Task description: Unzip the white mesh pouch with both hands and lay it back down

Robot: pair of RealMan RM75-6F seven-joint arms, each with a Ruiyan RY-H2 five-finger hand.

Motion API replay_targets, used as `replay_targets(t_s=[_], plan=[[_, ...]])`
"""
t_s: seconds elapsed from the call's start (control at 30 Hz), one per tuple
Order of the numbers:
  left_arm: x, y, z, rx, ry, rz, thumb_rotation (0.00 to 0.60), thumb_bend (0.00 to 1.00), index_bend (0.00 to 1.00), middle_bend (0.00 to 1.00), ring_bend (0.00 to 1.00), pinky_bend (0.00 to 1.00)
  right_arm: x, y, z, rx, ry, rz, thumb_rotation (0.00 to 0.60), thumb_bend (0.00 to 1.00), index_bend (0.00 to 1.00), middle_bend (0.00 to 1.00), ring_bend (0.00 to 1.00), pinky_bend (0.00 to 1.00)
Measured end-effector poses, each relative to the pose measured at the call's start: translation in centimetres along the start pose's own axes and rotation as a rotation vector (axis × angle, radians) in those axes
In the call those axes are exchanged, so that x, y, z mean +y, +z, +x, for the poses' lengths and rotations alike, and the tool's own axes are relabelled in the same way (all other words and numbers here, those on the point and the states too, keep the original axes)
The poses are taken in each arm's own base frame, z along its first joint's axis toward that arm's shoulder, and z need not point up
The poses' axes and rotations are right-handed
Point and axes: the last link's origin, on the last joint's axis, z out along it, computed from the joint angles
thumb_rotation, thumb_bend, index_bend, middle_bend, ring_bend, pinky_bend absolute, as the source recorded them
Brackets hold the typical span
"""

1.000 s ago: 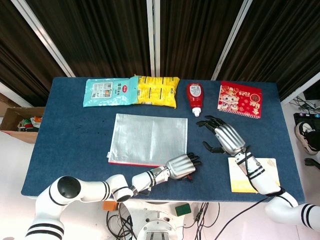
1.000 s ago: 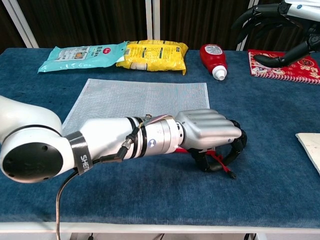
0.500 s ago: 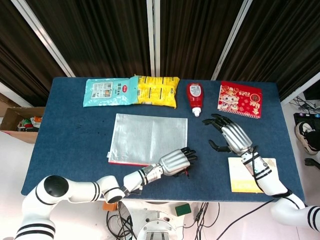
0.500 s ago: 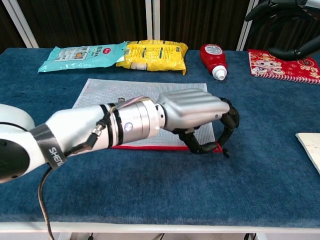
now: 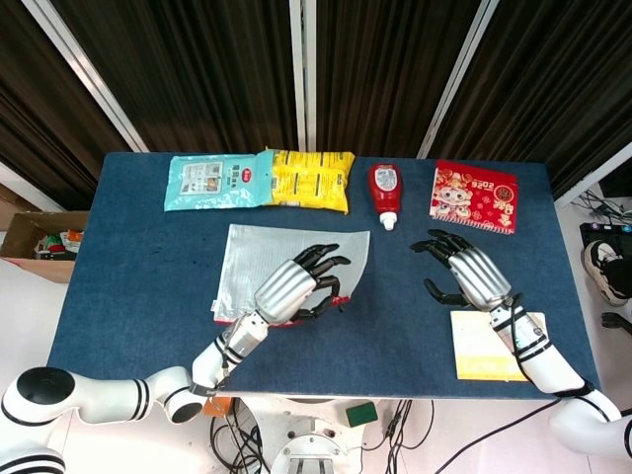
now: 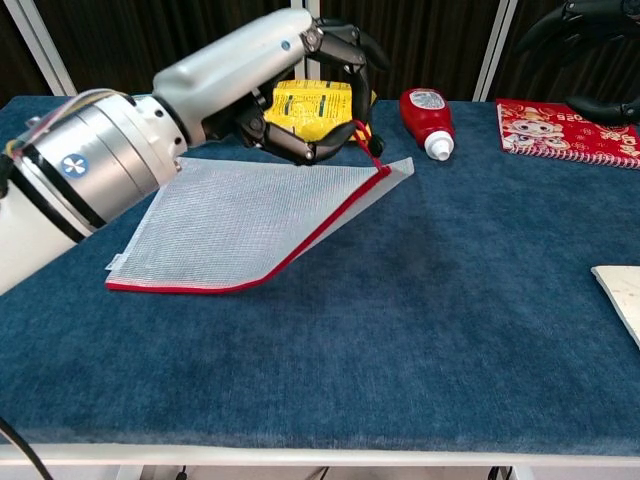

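Blue table: teal packet, yellow packet upper left; red bottle, red booklet upper right; yellow-white card lower right; mesh pouch centre, right corner lifted.

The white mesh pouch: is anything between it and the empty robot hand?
Nothing visible. Only bare blue table lies between the right robot hand and the white mesh pouch, whose corner the left robot hand holds up.
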Motion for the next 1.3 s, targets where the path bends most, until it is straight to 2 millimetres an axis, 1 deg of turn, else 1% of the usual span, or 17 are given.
replay_targets(t_s=[0.07, 0.1, 0.17, 0.23, 0.3, 0.43, 0.53, 0.63, 0.7, 0.83, 0.93, 1.07, 1.3], plan=[[0.1, -0.2, 0.7, 0.034, -0.011, 0.004, 0.6, 0.56, 0.64, 0.19, 0.07, 0.15, -0.3, 0.1, -0.2, -0.01, -0.015, 0.009, 0.6, 0.43, 0.31, 0.34, 0.1, 0.24], [0.2, -0.3, 0.9, 0.044, -0.015, 0.005, 0.6, 0.56, 0.64, 0.19, 0.07, 0.15, -0.5, 0.2, -0.4, -0.016, -0.017, 0.014, 0.6, 0.41, 0.32, 0.34, 0.1, 0.24], [0.3, -0.4, 1.3, 0.06, -0.022, 0.009, 0.6, 0.56, 0.64, 0.19, 0.06, 0.15, -1.0, 0.8, -1.1, -0.031, -0.016, 0.028, 0.6, 0.33, 0.32, 0.34, 0.1, 0.24], [0.4, -0.5, 1.7, 0.076, -0.028, 0.017, 0.6, 0.56, 0.64, 0.19, 0.06, 0.15, -1.7, 1.7, -1.9, -0.043, -0.023, 0.046, 0.6, 0.24, 0.32, 0.34, 0.1, 0.24], [0.3, -0.6, 1.9, 0.087, -0.033, 0.027, 0.6, 0.56, 0.64, 0.18, 0.06, 0.15, -2.4, 2.6, -2.6, -0.047, -0.027, 0.062, 0.6, 0.2, 0.32, 0.34, 0.1, 0.24], [0.3, -0.9, 2.5, 0.112, -0.042, 0.044, 0.6, 0.56, 0.64, 0.18, 0.06, 0.15, -4.2, 5.4, -3.9, -0.057, -0.022, 0.1, 0.6, 0.2, 0.33, 0.34, 0.1, 0.24], [0.2, -1.0, 2.8, 0.129, -0.052, 0.053, 0.6, 0.56, 0.64, 0.18, 0.06, 0.15, -5.7, 7.2, -4.5, -0.065, -0.011, 0.127, 0.6, 0.25, 0.35, 0.34, 0.1, 0.24], [0.2, -1.0, 3.0, 0.139, -0.061, 0.06, 0.6, 0.56, 0.65, 0.18, 0.06, 0.15, -6.8, 8.6, -5.0, -0.083, 0.004, 0.145, 0.6, 0.29, 0.38, 0.35, 0.11, 0.24], [0.2, -1.0, 3.0, 0.139, -0.063, 0.063, 0.6, 0.55, 0.65, 0.18, 0.06, 0.15, -7.4, 9.2, -5.2, -0.098, 0.007, 0.153, 0.6, 0.3, 0.4, 0.36, 0.11, 0.24], [0.2, -0.9, 3.0, 0.137, -0.068, 0.07, 0.6, 0.55, 0.65, 0.18, 0.06, 0.15, -8.6, 10.7, -5.5, -0.135, 0.028, 0.159, 0.6, 0.3, 0.42, 0.36, 0.11, 0.24], [0.2, -0.8, 3.1, 0.14, -0.074, 0.073, 0.6, 0.55, 0.65, 0.18, 0.06, 0.15, -9.5, 11.6, -5.5, -0.156, 0.042, 0.165, 0.6, 0.3, 0.42, 0.36, 0.11, 0.24], [0.2, -0.7, 3.2, 0.144, -0.075, 0.074, 0.6, 0.55, 0.65, 0.18, 0.06, 0.15, -10.4, 12.1, -5.6, -0.185, 0.053, 0.169, 0.6, 0.3, 0.44, 0.37, 0.11, 0.24], [0.2, -0.7, 3.4, 0.145, -0.075, 0.075, 0.6, 0.55, 0.65, 0.18, 0.06, 0.15, -11.0, 12.6, -5.6, -0.191, 0.052, 0.171, 0.6, 0.3, 0.52, 0.4, 0.11, 0.24]])
